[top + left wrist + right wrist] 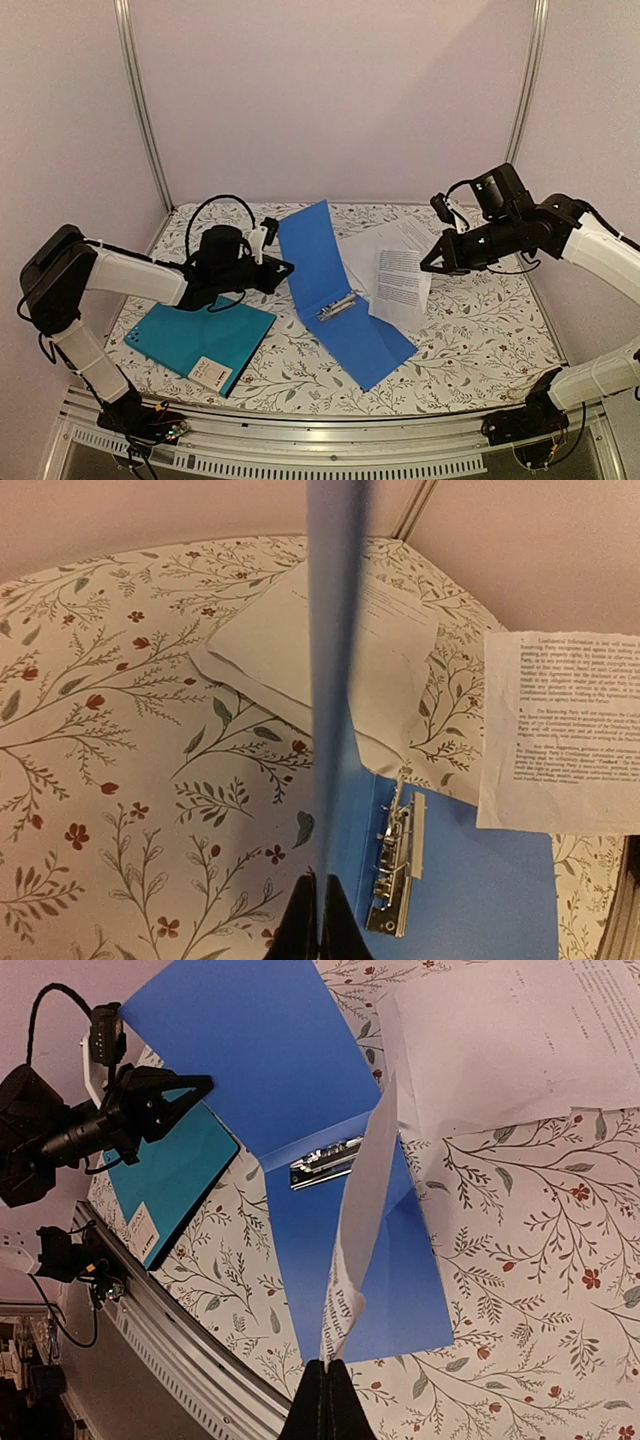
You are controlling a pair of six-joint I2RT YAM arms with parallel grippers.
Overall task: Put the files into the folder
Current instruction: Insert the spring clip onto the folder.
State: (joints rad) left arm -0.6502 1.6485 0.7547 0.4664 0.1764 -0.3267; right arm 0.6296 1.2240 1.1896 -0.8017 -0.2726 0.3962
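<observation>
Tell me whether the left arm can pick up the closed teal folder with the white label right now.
Probably not yet: the left gripper is shut on the raised cover of the open blue folder. The teal folder lies flat near that arm, nothing on it, so once freed, reach looks easy.

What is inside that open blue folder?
Only a metal clip shows, near the fold of the blue folder; no paper lies in it. A printed sheet is held above it, hiding a strip of the inside.

The left gripper (286, 268) pinches the raised cover of the open blue folder (365, 345). The right gripper (427, 267) holds a printed sheet (400, 288) at the folder's right edge.
</observation>
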